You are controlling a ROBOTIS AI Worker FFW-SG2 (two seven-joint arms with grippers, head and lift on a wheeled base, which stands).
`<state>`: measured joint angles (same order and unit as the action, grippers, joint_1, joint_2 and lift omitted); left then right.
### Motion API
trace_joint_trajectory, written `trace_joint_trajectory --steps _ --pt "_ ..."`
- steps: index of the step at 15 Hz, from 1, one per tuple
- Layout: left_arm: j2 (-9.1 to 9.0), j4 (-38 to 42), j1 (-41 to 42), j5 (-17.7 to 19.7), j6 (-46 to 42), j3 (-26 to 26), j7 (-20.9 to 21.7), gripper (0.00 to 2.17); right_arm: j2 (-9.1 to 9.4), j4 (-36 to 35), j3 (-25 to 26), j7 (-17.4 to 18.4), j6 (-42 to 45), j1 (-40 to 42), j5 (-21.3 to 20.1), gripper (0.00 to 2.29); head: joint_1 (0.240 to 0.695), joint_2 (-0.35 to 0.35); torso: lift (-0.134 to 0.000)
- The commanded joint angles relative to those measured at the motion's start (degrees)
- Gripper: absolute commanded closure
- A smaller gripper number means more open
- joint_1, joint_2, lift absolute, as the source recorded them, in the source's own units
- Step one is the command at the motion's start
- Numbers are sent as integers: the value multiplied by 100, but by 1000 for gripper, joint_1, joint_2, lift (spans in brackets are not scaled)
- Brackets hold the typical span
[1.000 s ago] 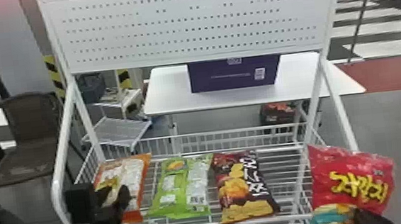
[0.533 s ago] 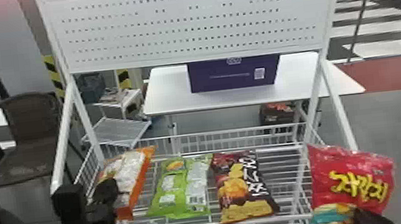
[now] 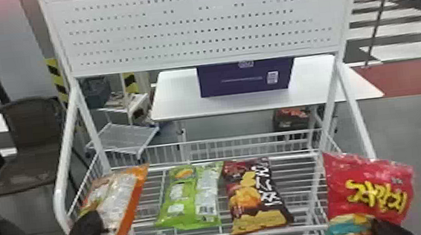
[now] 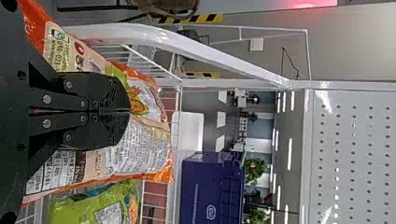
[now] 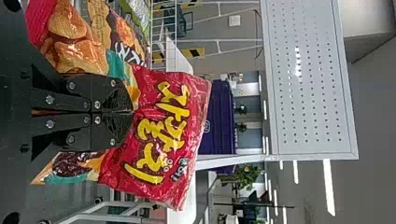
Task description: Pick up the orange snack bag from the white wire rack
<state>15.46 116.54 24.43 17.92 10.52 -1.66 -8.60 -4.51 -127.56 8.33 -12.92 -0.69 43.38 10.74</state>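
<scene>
Pinching the orange snack bag (image 4: pixel 140 158), your left gripper (image 4: pixel 130 110) has its two fingers drawn together, with the bag's face seemingly gathered between the tips; film spreads to both sides of them. What counts for you now is the long axis: it runs forward from the fingers, with a slant to the right, and the far end reaches past the tips and leans up; your lift probably wants to follow that line, raising the far end as well as the near one.

Just left of that grip stands the side tube of the white wire rack (image 3: pixel 65 153); bring the bag up before you swing it left, or its edge could snag there. Right of the grip, just beyond the bag's orange edge, lies the green snack bag (image 3: pixel 194 221); farther right is the dark snack bag (image 3: pixel 244 197). Well apart to the right, your right gripper (image 5: pixel 133 112) has its fingers closed on nothing beside the red snack bag (image 5: pixel 196 93); the left arm is much the nearer, so leave this pick to it. Ahead of the left gripper, beyond the rack, are the white table (image 3: pixel 182 105) and purple box (image 3: pixel 243 85).
</scene>
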Motion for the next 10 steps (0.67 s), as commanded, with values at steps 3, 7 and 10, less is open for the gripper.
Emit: trace_joint_trajectory --steps 3,7,10 --pt "9 747 915 1 -124 -212 -10 1872 -15 21 -16 0 -15 -23 7 2219 499 0 0" --pt "-17 809 1257 195 -335 -493 -63 1872 -32 39 -25 0 -15 -31 16 2219 499 0 0" --pt "-52 738 1424 458 -880 -827 -72 1872 -41 30 -25 0 -15 -14 16 2219 499 0 0"
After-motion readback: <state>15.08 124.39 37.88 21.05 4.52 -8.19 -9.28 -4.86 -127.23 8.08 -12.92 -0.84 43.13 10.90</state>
